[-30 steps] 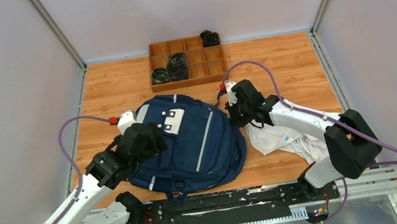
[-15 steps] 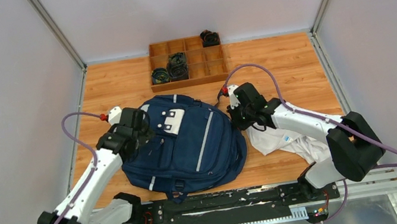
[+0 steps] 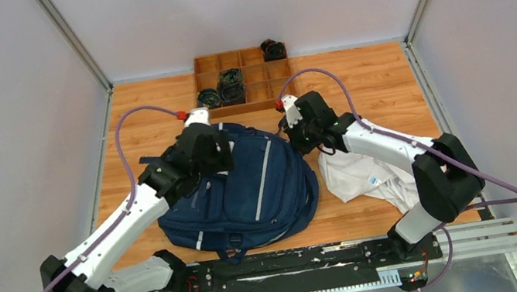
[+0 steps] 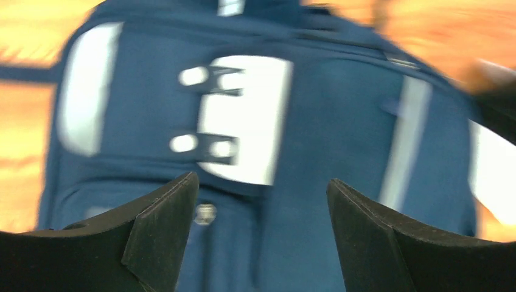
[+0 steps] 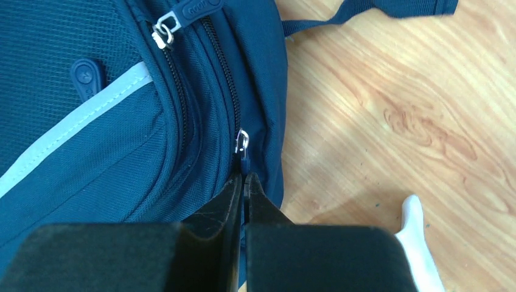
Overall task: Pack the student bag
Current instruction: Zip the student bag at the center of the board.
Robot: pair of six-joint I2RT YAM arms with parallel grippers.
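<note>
The navy student bag [image 3: 255, 193] lies flat on the wooden table, front up, with light grey stripes. My left gripper [image 3: 219, 152] hovers open over its upper left part; the left wrist view is blurred and shows the grey-white front patch [image 4: 243, 118] between the spread fingers [image 4: 164, 231]. My right gripper [image 3: 299, 138] sits at the bag's upper right edge, shut on a zipper pull [image 5: 243, 151] of the bag's outer zipper. Another zipper pull [image 5: 163, 31] lies further up the bag.
A white cloth garment [image 3: 370, 179] lies on the table right of the bag, under my right arm. A wooden compartment tray [image 3: 281, 87] with dark rolled items stands at the back. A loose bag strap [image 5: 365, 12] lies on the wood.
My left arm has swung from the bag's left side up and right, over its top. My right gripper has shifted slightly back and left along the bag's edge.
</note>
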